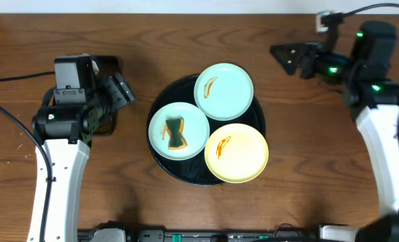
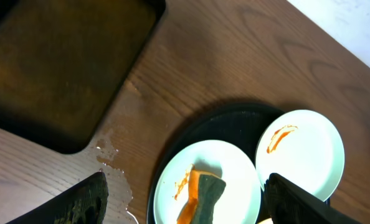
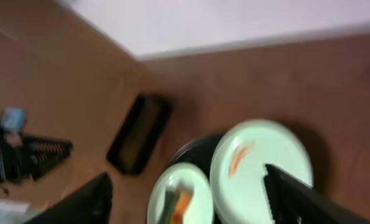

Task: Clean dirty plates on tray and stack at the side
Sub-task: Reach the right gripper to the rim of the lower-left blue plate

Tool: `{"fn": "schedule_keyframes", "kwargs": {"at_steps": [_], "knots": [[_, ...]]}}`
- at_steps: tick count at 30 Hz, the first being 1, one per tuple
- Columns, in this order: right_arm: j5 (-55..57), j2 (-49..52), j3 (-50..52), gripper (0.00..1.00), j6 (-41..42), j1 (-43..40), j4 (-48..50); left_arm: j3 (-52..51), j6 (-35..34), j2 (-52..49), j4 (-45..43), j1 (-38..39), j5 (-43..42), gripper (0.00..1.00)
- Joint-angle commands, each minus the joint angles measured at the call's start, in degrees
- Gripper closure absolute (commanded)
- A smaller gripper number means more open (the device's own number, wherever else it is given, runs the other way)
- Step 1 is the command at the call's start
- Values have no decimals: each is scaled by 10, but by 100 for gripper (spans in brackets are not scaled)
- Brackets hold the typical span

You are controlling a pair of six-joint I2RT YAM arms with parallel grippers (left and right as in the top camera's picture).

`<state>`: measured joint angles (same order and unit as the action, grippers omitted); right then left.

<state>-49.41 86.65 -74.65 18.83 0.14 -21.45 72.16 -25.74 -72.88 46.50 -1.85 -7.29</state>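
— Wood table (image 1: 186,27); what's the biggest thing on it?
— The round black tray (image 1: 183,172), at the middle, carrying all three plates: two mint (image 1: 224,91) (image 1: 186,115), one yellow (image 1: 240,158), crowded together, each smeared orange.
— And the grippers?
— Left gripper (image 1: 124,91) fingers spread, by the rectangular tray (image 1: 105,124). Right gripper (image 1: 285,58) spread too, well off at the far corner.
— Anything smaller?
— A sponge (image 1: 177,136) lying on the nearer mint plate

I see the left arm (image 1: 58,168) rising from the lower left of the overhead frame. Its wrist is bent and the left gripper (image 1: 123,91) points right, jaws spread wide. The right arm (image 1: 387,148) climbs the right edge. The right gripper (image 1: 285,56) reaches left along the top, jaws also apart. In each wrist view the fingers sit in the bottom corners.
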Motion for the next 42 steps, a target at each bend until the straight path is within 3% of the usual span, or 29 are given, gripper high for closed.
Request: {"fn": "schedule_keyframes", "kwargs": {"at_steps": [1, 5, 8, 19, 20, 22, 30, 36, 40, 42], "knots": [[108, 31, -48, 14, -44, 66, -108, 7, -5, -1, 2, -2, 7, 19], [372, 127, -231, 4, -80, 169, -359, 7, -5, -1, 2, -2, 7, 19], [481, 207, -353, 1, -80, 223, -475, 7, -5, -1, 2, -2, 7, 19], [480, 308, -352, 1, -54, 349, -481, 7, -5, -1, 2, -2, 7, 19], [479, 323, -351, 3, -49, 363, -486, 7, -5, -1, 2, -2, 7, 19], [481, 340, -351, 21, -24, 374, -491, 7, -5, -1, 2, -2, 7, 19], [497, 415, -351, 76, 49, 391, -487, 7, -5, -1, 2, -2, 7, 19], [475, 445, -351, 81, 47, 397, -501, 7, -5, -1, 2, -2, 7, 19], [475, 446, -351, 62, 40, 403, -487, 7, -5, -1, 2, -2, 7, 19], [475, 449, -351, 66, 45, 404, -487, 7, -5, -1, 2, -2, 7, 19]]}}
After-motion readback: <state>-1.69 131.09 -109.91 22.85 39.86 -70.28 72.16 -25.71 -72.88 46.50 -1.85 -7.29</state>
